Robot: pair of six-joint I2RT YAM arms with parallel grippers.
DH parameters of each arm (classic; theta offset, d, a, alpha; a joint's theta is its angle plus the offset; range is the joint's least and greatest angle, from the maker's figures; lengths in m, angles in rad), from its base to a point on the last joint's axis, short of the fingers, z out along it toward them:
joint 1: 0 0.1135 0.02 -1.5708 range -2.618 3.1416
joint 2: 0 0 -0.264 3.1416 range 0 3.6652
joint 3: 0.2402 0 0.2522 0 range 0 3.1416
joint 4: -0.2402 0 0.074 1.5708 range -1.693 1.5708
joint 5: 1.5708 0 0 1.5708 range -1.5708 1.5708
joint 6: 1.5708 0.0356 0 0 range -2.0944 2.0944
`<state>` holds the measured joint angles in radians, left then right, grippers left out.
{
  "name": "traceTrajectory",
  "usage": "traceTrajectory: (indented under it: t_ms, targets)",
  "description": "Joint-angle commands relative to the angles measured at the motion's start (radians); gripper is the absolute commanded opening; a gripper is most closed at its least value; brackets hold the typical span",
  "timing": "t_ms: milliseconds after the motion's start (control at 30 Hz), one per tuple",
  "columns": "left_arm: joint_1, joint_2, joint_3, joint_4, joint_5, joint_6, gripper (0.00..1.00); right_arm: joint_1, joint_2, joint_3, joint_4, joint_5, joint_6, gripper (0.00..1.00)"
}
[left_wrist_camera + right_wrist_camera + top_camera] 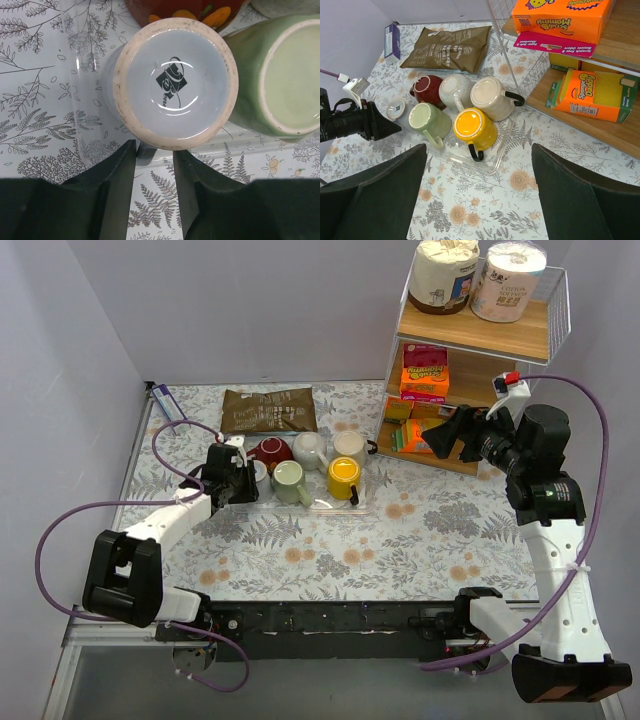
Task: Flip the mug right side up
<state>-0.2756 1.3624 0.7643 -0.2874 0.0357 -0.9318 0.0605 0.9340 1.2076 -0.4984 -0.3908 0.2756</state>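
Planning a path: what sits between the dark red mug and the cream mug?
An upside-down speckled white mug sits between the dark red mug and the cream mug, clearest in the right wrist view.

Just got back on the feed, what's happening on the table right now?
The left gripper is poised over the pale blue ceramic mug, upside down at the left end of the clear plastic tray. Its fingers straddle what looks like the handle; whether they grip is unclear. The right gripper hangs open by the wooden shelf, holding nothing. No mug is upright yet.
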Motion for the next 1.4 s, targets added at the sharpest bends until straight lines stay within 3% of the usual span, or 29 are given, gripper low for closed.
traceTrajectory:
  t_ms: [0, 333, 700, 767, 900, 1200, 1367]
  targets:
    - [-0.013, -0.049, -0.016, 0.034, -0.022, -0.009, 0.34, 0.002, -0.015, 0.003, 0.021, 0.023, -0.033, 0.92]
    - [-0.014, -0.008, -0.007, 0.037, -0.022, -0.012, 0.41, 0.002, -0.029, 0.006, 0.015, 0.040, -0.041, 0.93]
    - [-0.016, 0.035, 0.010, 0.019, -0.074, -0.025, 0.27, 0.002, -0.032, 0.006, 0.012, 0.047, -0.039, 0.93]
    - [-0.016, 0.033, 0.009, 0.017, -0.074, -0.025, 0.22, 0.002, -0.031, 0.006, 0.012, 0.047, -0.039, 0.93]
    - [-0.016, 0.033, 0.010, 0.014, -0.079, -0.030, 0.01, 0.002, -0.029, 0.007, 0.015, 0.044, -0.035, 0.93]
    - [-0.025, -0.077, 0.010, -0.062, -0.066, -0.053, 0.00, 0.004, -0.023, 0.007, -0.012, 0.003, -0.035, 0.93]
    - [-0.028, -0.239, 0.009, -0.119, 0.032, -0.088, 0.00, 0.002, -0.034, -0.052, 0.032, -0.107, -0.007, 0.95]
